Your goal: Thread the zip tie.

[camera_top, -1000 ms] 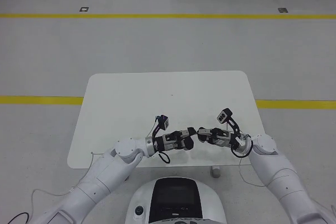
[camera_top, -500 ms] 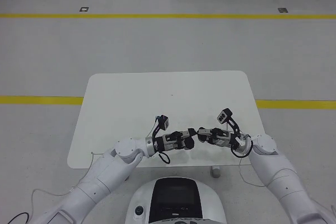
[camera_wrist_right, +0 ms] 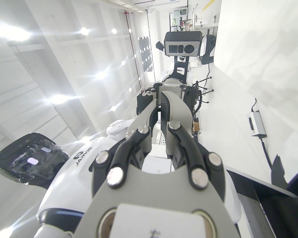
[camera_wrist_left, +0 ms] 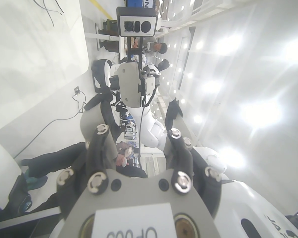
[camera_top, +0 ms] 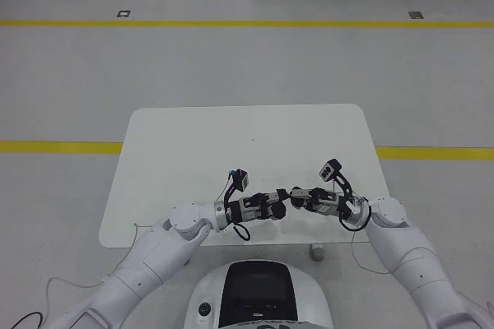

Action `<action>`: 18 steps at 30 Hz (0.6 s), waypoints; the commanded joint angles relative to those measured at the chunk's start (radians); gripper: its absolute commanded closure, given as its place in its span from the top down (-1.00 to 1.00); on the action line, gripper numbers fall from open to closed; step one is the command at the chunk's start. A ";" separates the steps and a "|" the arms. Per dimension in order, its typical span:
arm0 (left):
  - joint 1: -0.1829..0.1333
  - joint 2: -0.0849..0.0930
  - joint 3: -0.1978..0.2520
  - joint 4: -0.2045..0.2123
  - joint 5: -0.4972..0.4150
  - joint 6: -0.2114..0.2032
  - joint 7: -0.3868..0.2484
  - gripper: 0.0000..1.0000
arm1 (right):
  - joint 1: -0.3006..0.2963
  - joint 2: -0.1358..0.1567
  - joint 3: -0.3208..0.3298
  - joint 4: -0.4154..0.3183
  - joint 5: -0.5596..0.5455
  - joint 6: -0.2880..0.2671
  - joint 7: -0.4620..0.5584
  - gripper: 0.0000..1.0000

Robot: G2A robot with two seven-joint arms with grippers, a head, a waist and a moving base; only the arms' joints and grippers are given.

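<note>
Zip tie indiscernible, jaws almost touching

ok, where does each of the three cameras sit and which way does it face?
Top view: on the robot above its arms, looking down at the white table; both arms show, left gripper and right gripper tips close together.
Left wrist view: on the left wrist, looking along its own open gripper at the right gripper and the right wrist camera.
Right wrist view: on the right wrist, looking along its own shut gripper at the left wrist camera.
Shared: the wrist views face each other.
</note>
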 commanded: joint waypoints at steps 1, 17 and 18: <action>-0.001 0.000 0.000 0.000 0.000 0.002 0.000 -0.16 | 0.001 0.000 0.000 0.001 0.001 -0.001 0.001 -1.00; -0.007 -0.002 0.004 0.003 0.001 0.005 0.004 -0.32 | 0.001 0.003 0.008 -0.001 -0.039 -0.016 -0.016 -1.00; -0.007 -0.002 0.004 0.003 0.002 0.005 0.004 -0.32 | 0.001 0.003 0.010 -0.003 -0.043 -0.018 -0.016 -1.00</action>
